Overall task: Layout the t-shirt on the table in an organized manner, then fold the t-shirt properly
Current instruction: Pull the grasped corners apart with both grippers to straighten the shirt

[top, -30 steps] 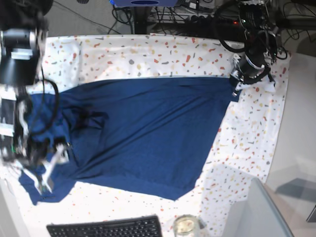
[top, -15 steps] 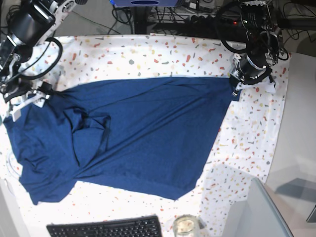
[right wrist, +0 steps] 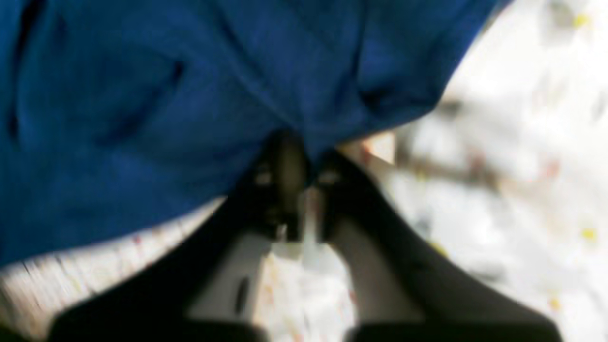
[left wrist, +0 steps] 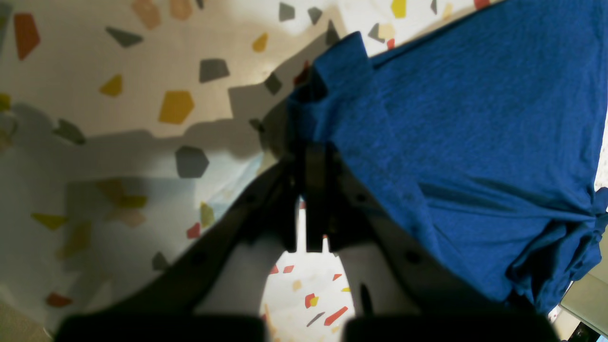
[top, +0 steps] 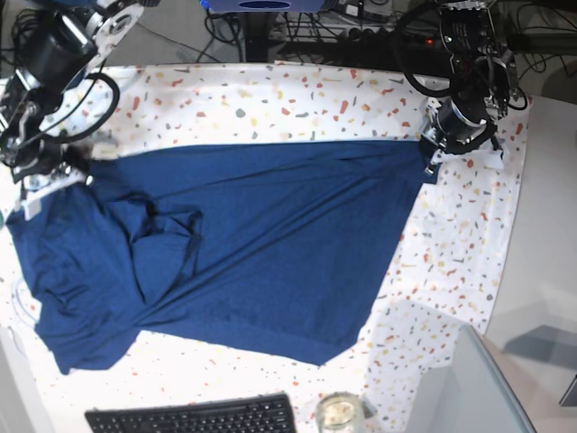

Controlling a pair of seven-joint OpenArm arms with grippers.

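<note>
Gripping, left wrist: left gripper [left wrist: 311,190] jaws clamp the t-shirt [left wrist: 465,142] corner.
Right wrist: right gripper [right wrist: 304,185] jaws pinch blurred cloth.
Base: t-shirt spread on desk [top: 270,99]; right arm moved from near edge to far-left corner.

Looked like a robotics lab or test bench. Tangled black cables [top: 270,27] and powered equipment ran behind the table [top: 297,99]. A black keyboard [top: 194,417] sat at the table's near edge, a small jar [top: 339,412], probably glass, beside it.
</note>
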